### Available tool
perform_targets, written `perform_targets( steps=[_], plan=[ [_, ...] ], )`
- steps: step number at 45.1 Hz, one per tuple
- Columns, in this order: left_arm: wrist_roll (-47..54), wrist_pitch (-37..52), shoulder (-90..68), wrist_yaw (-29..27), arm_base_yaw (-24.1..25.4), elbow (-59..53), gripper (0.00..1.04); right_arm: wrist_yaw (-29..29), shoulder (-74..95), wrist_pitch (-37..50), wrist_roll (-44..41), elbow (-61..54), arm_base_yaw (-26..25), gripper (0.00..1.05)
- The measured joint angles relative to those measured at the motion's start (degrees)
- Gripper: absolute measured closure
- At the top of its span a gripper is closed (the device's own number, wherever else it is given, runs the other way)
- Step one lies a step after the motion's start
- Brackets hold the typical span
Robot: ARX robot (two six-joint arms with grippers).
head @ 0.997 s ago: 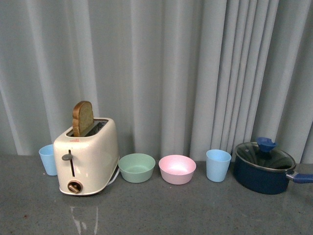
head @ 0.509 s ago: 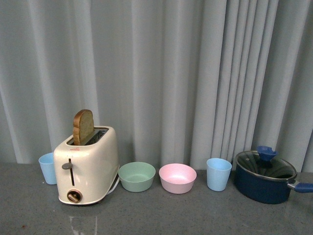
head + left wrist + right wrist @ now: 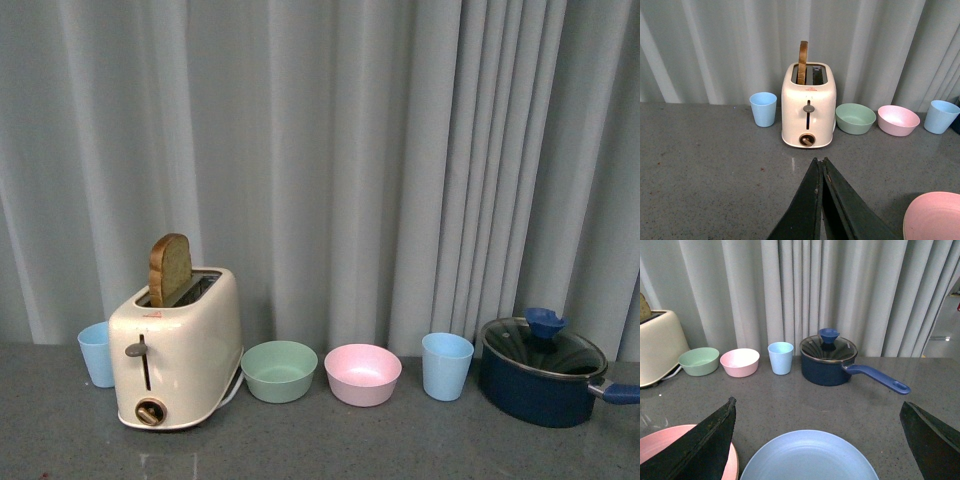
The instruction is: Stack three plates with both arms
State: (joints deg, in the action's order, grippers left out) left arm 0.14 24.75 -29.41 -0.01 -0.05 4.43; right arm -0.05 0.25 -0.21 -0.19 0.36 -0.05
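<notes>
A cream toaster (image 3: 178, 345) with one slice of brown bread (image 3: 170, 268) standing in its slot anchors the row at the back of the grey worktop (image 3: 330, 445). We count two pale blue cups, one (image 3: 97, 352) tucked just behind the toaster's far side and the other (image 3: 446, 366) well along the row. Two bowls sit between that second cup and the toaster: a green bowl (image 3: 279, 370) just beside the toaster, then a pink bowl (image 3: 362, 374). There is one dark blue pot (image 3: 540, 385) under a glass lid (image 3: 542, 345) at the end of the row furthest from the toaster.

We can see only two plates (both show in the wrist views alone). A pink plate (image 3: 935, 217) lies flat well in front of the toaster, on the bowls' side of it. A blue plate (image 3: 810, 460) lies flat just beside it, further from the toaster. The picture's edge cuts off the spot where their rims come close, so we cannot tell whether they touch.

The left claw (image 3: 821, 161) is pressed together with nothing between its fingers, pointing at the toaster from well in front of it. The right claw (image 3: 817, 402) is spread wide and grips nothing, with the blue plate showing between its fingers.

A pleated grey curtain (image 3: 330, 150) hangs behind the toaster and the whole row.
</notes>
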Motion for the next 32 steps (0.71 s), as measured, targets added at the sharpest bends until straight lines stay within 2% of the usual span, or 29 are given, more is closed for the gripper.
perform_targets(
  steps=[18, 32],
  plan=[
    [-0.1, -4.8, 9.4, 0.0, 0.0, -2.9, 1.01, 0.0, 0.0, 0.0, 0.0, 0.0, 0.0, 0.07],
    [-0.1, -11.7, 16.6, 0.0, 0.0, -2.9, 1.01, 0.0, 0.0, 0.0, 0.0, 0.0, 0.0, 0.07]
  ],
)
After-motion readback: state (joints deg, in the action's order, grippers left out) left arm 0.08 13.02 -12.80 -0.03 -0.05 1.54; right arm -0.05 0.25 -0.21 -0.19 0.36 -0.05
